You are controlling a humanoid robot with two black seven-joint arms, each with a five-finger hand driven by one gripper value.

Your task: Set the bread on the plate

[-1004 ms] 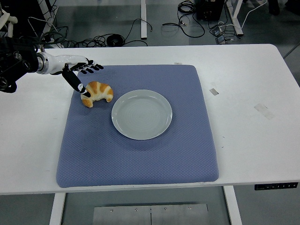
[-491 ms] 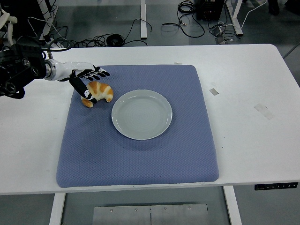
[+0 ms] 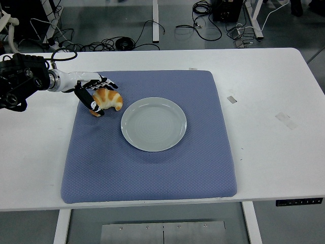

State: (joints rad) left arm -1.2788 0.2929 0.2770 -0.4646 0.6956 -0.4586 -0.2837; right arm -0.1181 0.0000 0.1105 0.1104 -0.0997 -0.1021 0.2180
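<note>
Left hand (image 3: pixel 95 92) reaching in from the left edge, fingers curled around a croissant (image 3: pixel 107 99) — on a blue mat (image 3: pixel 152 168), just beside an empty grey plate (image 3: pixel 153 123).

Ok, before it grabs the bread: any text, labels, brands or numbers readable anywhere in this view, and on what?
None can be read.
Control panel under the table's near edge: small light marks, too small to read.
Tape pieces on the table: blank, as far as shows.
Croissant, plate, blue mat, left hand: no print visible.
</note>
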